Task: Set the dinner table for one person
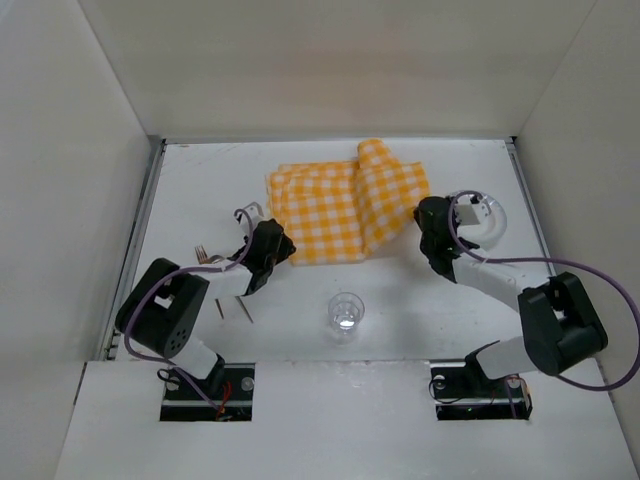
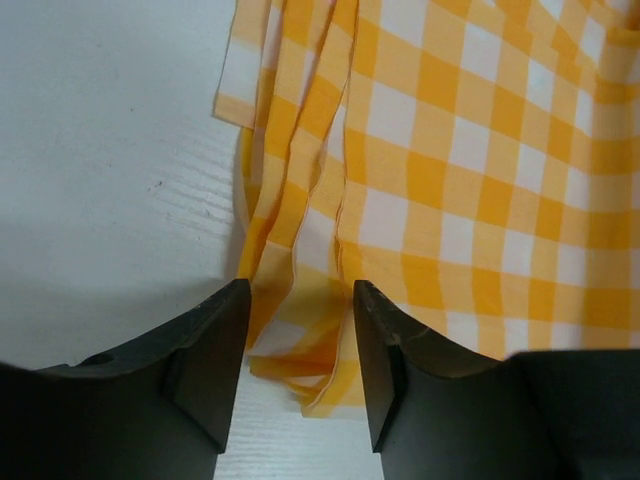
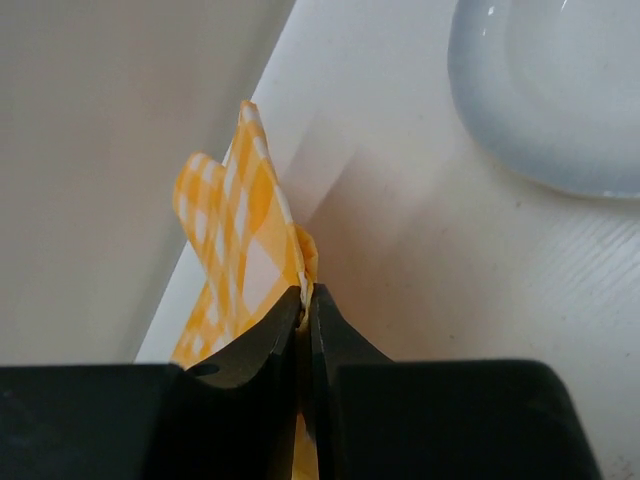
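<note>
The right end effector [image 3: 305, 297], jaws shut, pinches a raised fold of the checked cloth [image 1: 330, 215] above the white desk [image 1: 420, 300]. The left end effector [image 2: 300, 292], half open, straddles the cloth's near-left corner, which lies flat on the desk toward its far edge.

Dinner table [image 1: 290, 335]: 1. Yellow-and-white checked cloth [image 1: 340, 205]: 1. Clear drinking glass [image 1: 345, 312]: 1. Plate [image 1: 492, 225]: 1. Fork [image 1: 205, 255]: 1. Thin utensil [image 1: 245, 311], kind unclear: 1.
</note>
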Controlling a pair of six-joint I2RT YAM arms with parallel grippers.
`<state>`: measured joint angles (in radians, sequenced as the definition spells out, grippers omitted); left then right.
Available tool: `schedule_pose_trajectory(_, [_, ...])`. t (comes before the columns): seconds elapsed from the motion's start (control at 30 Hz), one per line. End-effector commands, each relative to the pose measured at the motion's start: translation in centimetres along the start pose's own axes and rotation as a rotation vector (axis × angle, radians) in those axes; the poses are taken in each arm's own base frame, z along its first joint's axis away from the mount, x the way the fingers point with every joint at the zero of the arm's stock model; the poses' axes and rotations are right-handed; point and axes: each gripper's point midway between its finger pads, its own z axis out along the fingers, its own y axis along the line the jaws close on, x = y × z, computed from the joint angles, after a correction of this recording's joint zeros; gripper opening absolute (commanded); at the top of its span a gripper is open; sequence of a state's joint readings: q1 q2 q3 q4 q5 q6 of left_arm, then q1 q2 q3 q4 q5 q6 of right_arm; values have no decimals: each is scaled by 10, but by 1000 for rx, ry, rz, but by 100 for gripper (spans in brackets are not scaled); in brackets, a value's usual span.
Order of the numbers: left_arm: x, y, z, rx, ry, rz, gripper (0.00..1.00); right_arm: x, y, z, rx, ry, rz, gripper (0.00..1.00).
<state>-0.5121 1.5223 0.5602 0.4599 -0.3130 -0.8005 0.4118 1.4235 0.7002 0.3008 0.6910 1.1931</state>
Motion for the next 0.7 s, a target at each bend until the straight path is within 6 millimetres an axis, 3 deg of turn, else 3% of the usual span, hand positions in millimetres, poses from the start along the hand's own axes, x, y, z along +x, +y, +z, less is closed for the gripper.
schedule_pose_trajectory(0.0, [-8, -11, 8, 15, -3, 15, 39, -40, 10, -2, 24, -141, -110, 14])
schedule_pose_trajectory(0.1, [-7, -8, 14, 1, 1, 13, 26, -47, -1, 2, 55, -152, -145, 18])
schedule_pose_trajectory(0.23, [-13, -2, 16, -20, -15, -7, 12, -46, -30, 10, 119, -119, -175, 23])
schedule_pose_trajectory(0.33, [-19, 3, 16, -35, -33, -20, 8, -43, -44, 12, 156, -101, -205, 31])
schedule_pose_trajectory(0.4, [-21, 5, 17, -43, -36, -27, 7, -40, -50, 12, 180, -90, -228, 42])
schedule_pose_trajectory(0.5, [-24, 7, 16, -53, -49, -37, 6, -48, -47, 6, 174, -113, -257, 60])
schedule_pose_trajectory(0.67, [-38, 12, 14, -63, -81, -57, 5, -52, -28, -13, 112, -123, -339, 76])
